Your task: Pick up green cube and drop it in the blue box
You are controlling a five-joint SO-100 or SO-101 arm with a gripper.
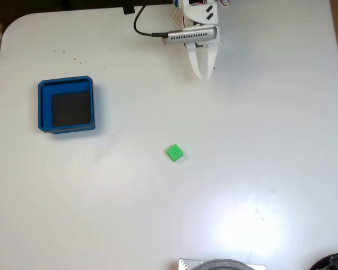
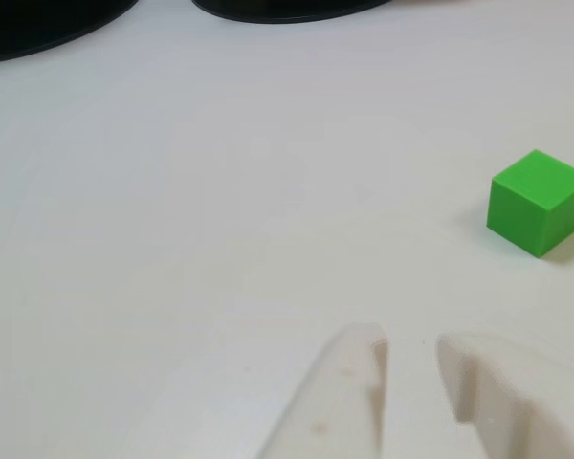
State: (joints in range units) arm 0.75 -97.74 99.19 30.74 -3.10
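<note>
White plastic fingers (image 2: 364,382), 2 of them, parted by a narrow gap and pinching nothing. Gripper (image 1: 204,72) up near the top edge of the white table (image 1: 259,169) in the fixed view, tips pointing down the frame, touching no object. Same gripper (image 2: 409,368) entering from the bottom edge in the other view, blurred and close to the lens, with only bare tabletop (image 2: 172,239) showing through the gap.

Green cube (image 1: 174,152): 1, sitting flat on the table, well apart from the fingertips, below them and slightly to the left in the fixed view. In the other view, cube (image 2: 539,202) ahead of the fingers and off to the right, near the right edge of the frame, turned so that 1 corner faces the camera. Not between the fingers and not touched by them.

Blue box (image 1: 66,105): 1, far to the left in the fixed view, well apart from both cube and gripper, thick walls around a dark floor, nothing visible inside.

Black cable (image 1: 142,25): 1, looping from the top edge to the grey unit on the arm. Dark curved shapes (image 2: 277,10): 2, along the top edge of the other view, too cut off to identify. Grey rounded object (image 1: 222,264): 1, at the bottom edge of the fixed view, mostly out of frame.
</note>
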